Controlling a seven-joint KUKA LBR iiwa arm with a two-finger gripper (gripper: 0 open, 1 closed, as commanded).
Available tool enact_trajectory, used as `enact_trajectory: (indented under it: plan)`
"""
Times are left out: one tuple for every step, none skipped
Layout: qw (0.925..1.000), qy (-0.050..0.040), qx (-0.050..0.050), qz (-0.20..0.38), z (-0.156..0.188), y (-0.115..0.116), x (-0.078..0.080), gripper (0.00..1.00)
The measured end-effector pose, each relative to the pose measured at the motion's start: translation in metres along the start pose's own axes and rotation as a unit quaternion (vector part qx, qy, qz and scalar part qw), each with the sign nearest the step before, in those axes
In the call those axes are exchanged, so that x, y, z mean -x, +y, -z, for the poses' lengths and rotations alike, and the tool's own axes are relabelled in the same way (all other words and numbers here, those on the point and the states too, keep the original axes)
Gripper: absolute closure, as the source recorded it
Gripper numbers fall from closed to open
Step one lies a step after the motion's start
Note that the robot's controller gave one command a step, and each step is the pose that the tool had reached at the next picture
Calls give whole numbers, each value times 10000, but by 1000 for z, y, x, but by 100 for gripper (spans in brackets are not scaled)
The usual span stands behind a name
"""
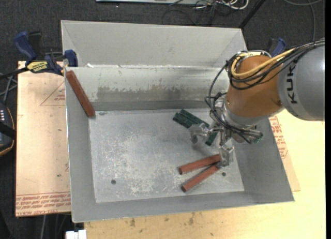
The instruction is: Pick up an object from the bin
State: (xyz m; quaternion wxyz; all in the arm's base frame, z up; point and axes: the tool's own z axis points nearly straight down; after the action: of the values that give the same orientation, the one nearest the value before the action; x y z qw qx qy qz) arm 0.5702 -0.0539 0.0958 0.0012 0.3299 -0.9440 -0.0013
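My gripper (212, 143) hangs low over the right part of the bin floor, under the orange wrist cover. Its fingers stand apart, so it is open: one fingertip (226, 155) is down at the right end of the upper reddish-brown stick (199, 164), the other points left. A second reddish-brown stick (200, 180) lies just below the first, both slanting up to the right. A dark green block (183, 118) lies up and to the left of the gripper. A small green piece (211, 138) shows between the fingers; whether they touch it I cannot tell.
A long brown stick (79, 94) leans in the far left corner of the bin. The arm and its cables cover the far part of the right wall. Bare scuffed floor stretches across the left and middle of the bin.
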Motion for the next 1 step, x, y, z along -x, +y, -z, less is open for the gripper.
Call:
enact_trajectory:
  plan:
    - [9998,-36,-25,192,-13,24,-47,100]
